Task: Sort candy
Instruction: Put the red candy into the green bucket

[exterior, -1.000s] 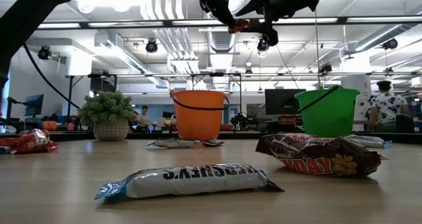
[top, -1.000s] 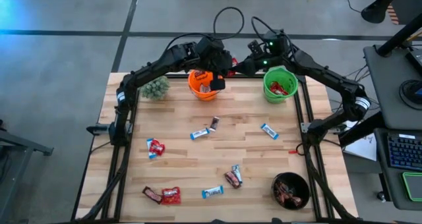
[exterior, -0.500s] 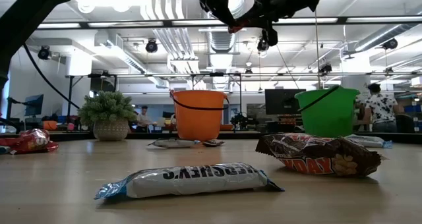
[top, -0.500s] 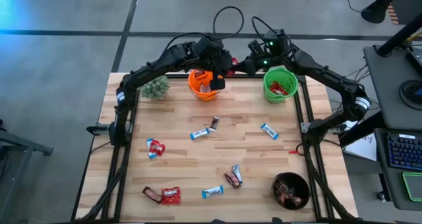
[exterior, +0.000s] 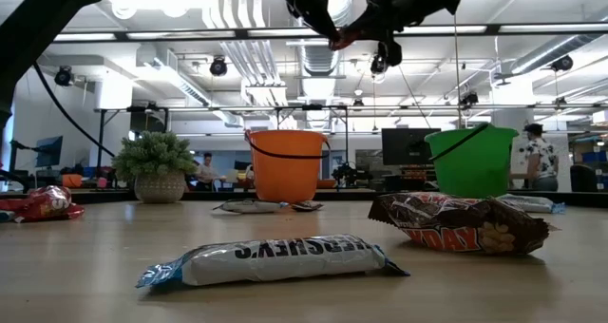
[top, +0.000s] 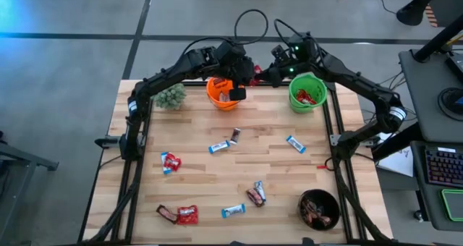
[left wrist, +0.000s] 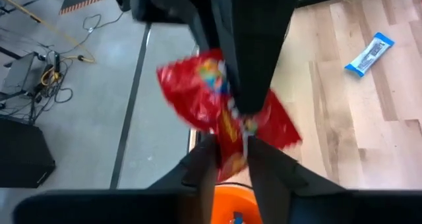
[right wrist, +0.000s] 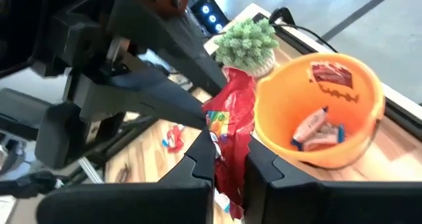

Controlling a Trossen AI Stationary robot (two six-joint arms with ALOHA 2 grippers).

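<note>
A: So where's everything sitting on the table (top: 202, 170)?

B: Along the far edge there's a plant (top: 171, 96) on the left, one bucket (top: 221, 94) in the middle and a second bucket (top: 307, 92) to its right, both with candy inside. A bowl (top: 319, 208) sits at the near right corner.

A: And the loose candy (top: 221, 146)?

B: Scattered across the middle and near side. Both grippers meet above the far edge, between the two buckets, at one packet (left wrist: 224, 115).

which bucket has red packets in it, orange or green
The green bucket, on the right at the table's far edge: red packets lie inside it. The orange bucket, nearer the plant, holds mostly blue-and-white bars.
</note>
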